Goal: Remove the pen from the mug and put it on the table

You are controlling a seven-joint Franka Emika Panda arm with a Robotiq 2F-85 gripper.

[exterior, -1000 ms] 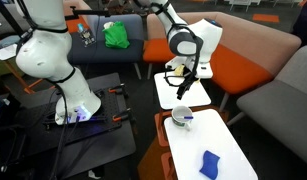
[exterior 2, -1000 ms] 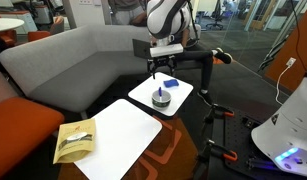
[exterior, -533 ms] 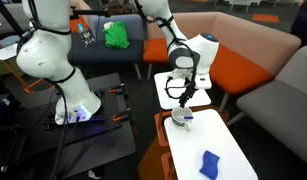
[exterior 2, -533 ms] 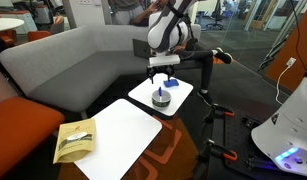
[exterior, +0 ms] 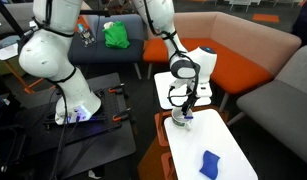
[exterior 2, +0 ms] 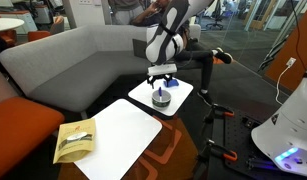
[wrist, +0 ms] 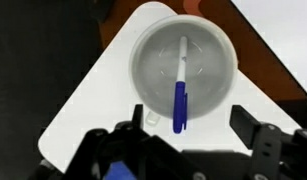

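The white mug [wrist: 183, 68] stands on the small white table [wrist: 88, 110]. The pen [wrist: 179, 100] stands inside it, with a blue cap sticking up above the rim and a white shaft reaching down into the mug. My gripper [wrist: 191, 120] is open and hangs straight above the mug, with one finger on each side of the pen's blue end and not touching it. In both exterior views the gripper [exterior: 185, 106] [exterior 2: 161, 82] hovers just over the mug [exterior: 180, 120] [exterior 2: 162, 98]. The pen's blue end can be seen there.
A flat blue folded cloth [exterior: 209, 163] [exterior 2: 171, 84] lies on the same table [exterior: 198, 142] beyond the mug. A second white table [exterior 2: 123, 135] with a yellowish packet [exterior 2: 75, 140] stands beside it. Orange and grey sofas [exterior: 243, 60] surround both tables.
The gripper has come down from well above the table to just over the mug. The mug, pen and cloth have not moved.
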